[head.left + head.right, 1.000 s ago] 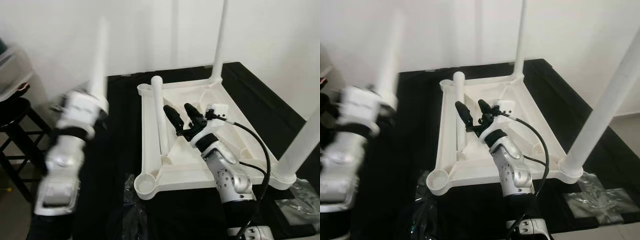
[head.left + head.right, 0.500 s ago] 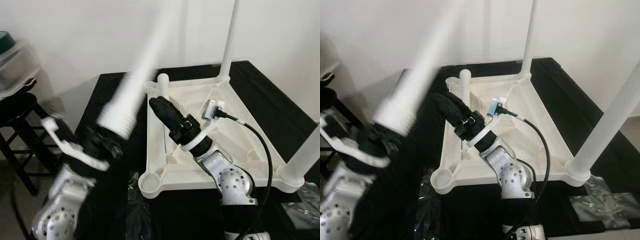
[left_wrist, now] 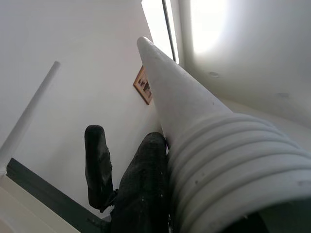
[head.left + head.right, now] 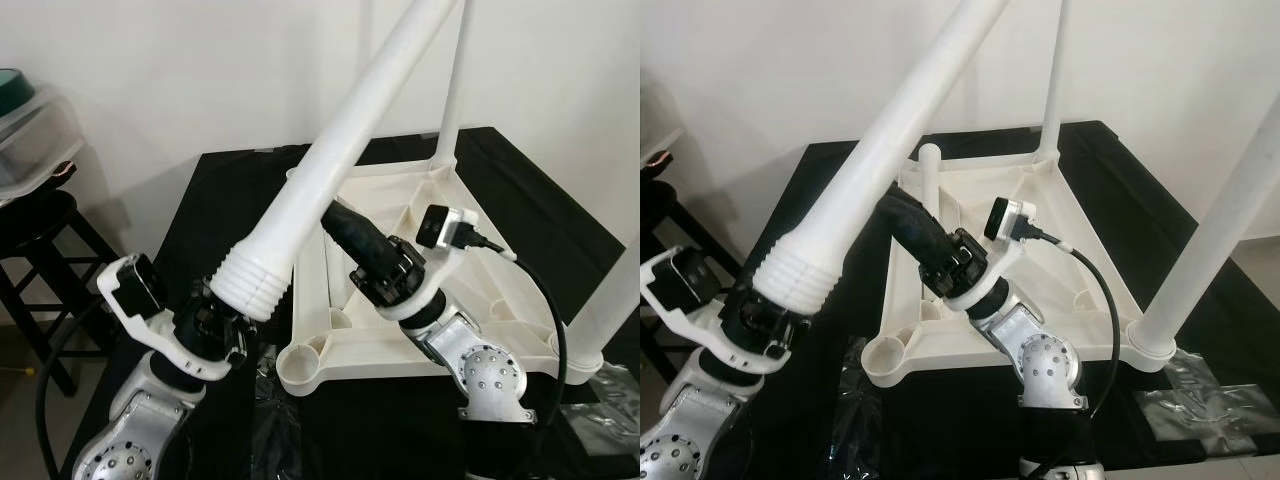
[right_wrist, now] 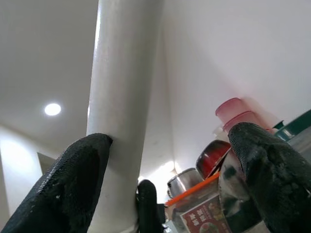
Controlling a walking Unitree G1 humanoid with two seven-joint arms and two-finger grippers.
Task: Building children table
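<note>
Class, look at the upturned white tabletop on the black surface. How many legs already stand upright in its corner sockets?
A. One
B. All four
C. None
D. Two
D: one leg rises from the far corner and another leg from the near right corner of the tabletop, while the near left socket is open and the left gripper holds a third leg tilted.
</note>
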